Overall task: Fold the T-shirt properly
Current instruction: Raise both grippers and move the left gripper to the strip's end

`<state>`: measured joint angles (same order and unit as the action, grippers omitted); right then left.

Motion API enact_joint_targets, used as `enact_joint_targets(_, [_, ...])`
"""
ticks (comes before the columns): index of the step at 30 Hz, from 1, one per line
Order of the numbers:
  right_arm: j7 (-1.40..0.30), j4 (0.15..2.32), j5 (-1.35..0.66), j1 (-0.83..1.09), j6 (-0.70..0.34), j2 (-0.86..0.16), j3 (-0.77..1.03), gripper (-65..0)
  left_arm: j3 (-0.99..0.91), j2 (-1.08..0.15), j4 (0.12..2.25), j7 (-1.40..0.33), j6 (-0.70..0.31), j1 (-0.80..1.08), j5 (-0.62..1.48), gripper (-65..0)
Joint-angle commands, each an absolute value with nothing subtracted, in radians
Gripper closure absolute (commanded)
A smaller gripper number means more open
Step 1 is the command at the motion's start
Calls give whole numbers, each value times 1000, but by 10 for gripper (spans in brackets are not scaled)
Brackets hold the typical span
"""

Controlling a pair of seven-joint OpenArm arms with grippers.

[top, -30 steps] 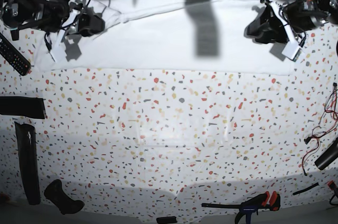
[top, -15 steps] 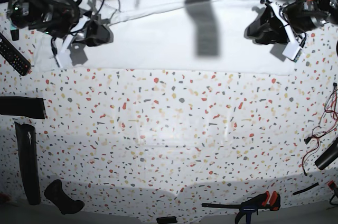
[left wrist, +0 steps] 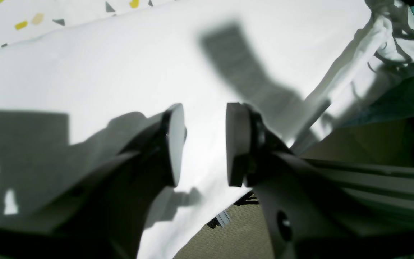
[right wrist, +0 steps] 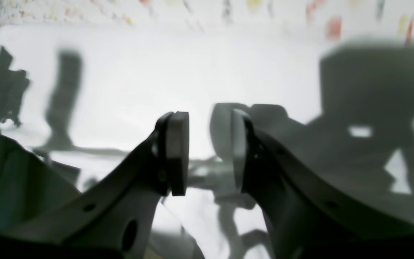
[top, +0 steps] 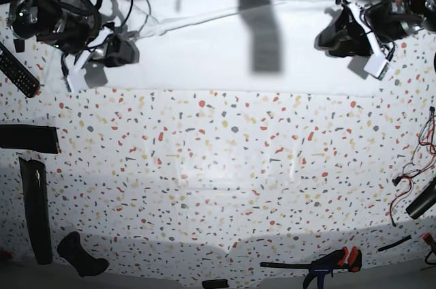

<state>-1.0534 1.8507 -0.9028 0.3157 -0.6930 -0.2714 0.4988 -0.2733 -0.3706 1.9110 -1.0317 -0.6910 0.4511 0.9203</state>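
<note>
The white T-shirt (top: 225,57) lies spread flat along the far edge of the speckled table (top: 225,166), with a raised crease near its far left. My left gripper (top: 334,35) hovers over the shirt's right end. In the left wrist view, my left gripper (left wrist: 205,144) is open, with only the T-shirt (left wrist: 84,72) under it. My right gripper (top: 121,50) hangs over the shirt's left end. The right wrist view shows my right gripper (right wrist: 207,151) open and empty above the T-shirt (right wrist: 156,72).
A black remote (top: 17,71) lies at the left edge, with black bars (top: 35,210) below it. A clamp (top: 330,262) sits at the front edge and cables (top: 419,159) at the right. The cloth overhangs the table's far edge above the floor (left wrist: 228,233).
My right arm has shifted toward the front and slightly right over the shirt's left end. The left arm has stayed put, and both grippers keep the same opening.
</note>
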Motion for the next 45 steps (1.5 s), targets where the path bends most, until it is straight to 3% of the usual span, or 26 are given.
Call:
enact_joint_targets(1, [-1038, 1886, -923, 310, -698, -282, 505, -197, -280, -382, 1924, -1011, -698, 451, 942, -194])
enact_joint_targets(4, [-985, 1893, -884, 310, -698, -280, 505, -197, -280, -381, 1921, -950, -698, 452, 911, -194])
enact_joint_targets(9, [-891, 1874, -643, 310, -698, -274, 505, -197, -280, -324, 1804, -815, -698, 435, 809, -194])
enact_joint_targets(16, [-840, 1857, -594, 310, -698, -240, 503, -197, -280, -280, 1594, -775, -698, 368, 707, -194])
enact_joint_targets(26, [-801, 1517, -499, 135, -698, -197, 431, -197, -280, -280, 1370, -715, -698, 302, 593, -194])
enact_joint_targets(37, [-738, 1356, -362, -73, -698, -197, 226, -197, -280, -292, 1149, -676, -698, 22, 382, -194])
enact_joint_targets(45, [-678, 1227, -228, -183, -698, -196, 202, -197, -280, -384, 950, -604, -691, -137, 356, -194])
